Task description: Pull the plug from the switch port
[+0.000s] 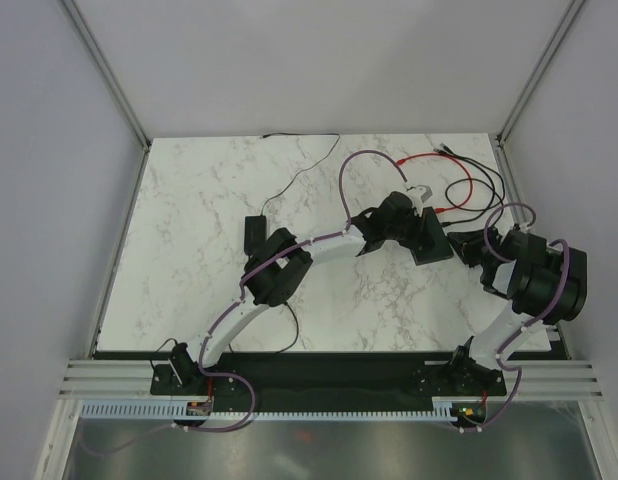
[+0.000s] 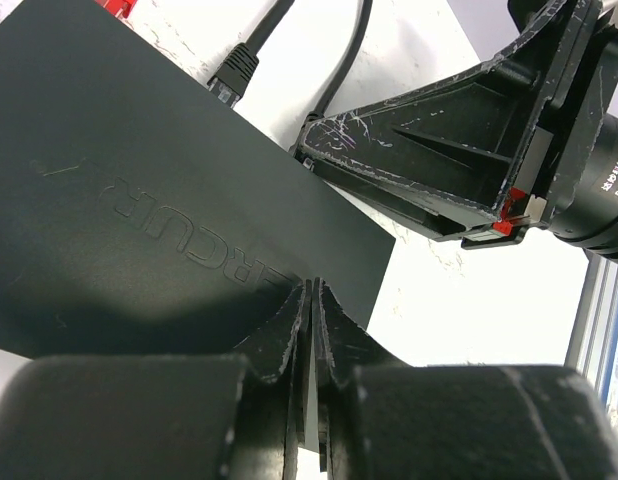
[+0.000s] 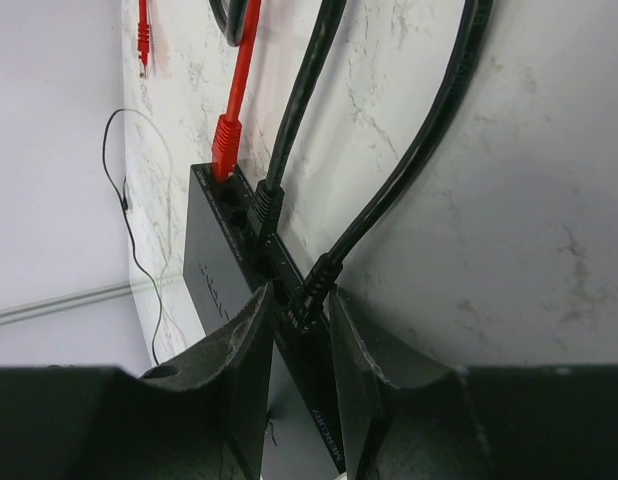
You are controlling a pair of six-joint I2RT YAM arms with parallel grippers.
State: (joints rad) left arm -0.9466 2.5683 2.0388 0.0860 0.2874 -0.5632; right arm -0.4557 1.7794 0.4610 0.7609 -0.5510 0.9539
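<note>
The switch box is a flat matte-black rectangle right of the table's middle, also seen in the left wrist view and the right wrist view. Its port edge holds a red plug, a black plug and a second black plug. My right gripper is part open around that second black plug, which sits in its port. My left gripper is shut, its tips against the box's top near one edge. In the top view the left gripper and the right gripper flank the box.
Red cable and black cables loop behind the box at the back right. A thin black wire runs to a small black block left of centre. The right finger crosses the left wrist view.
</note>
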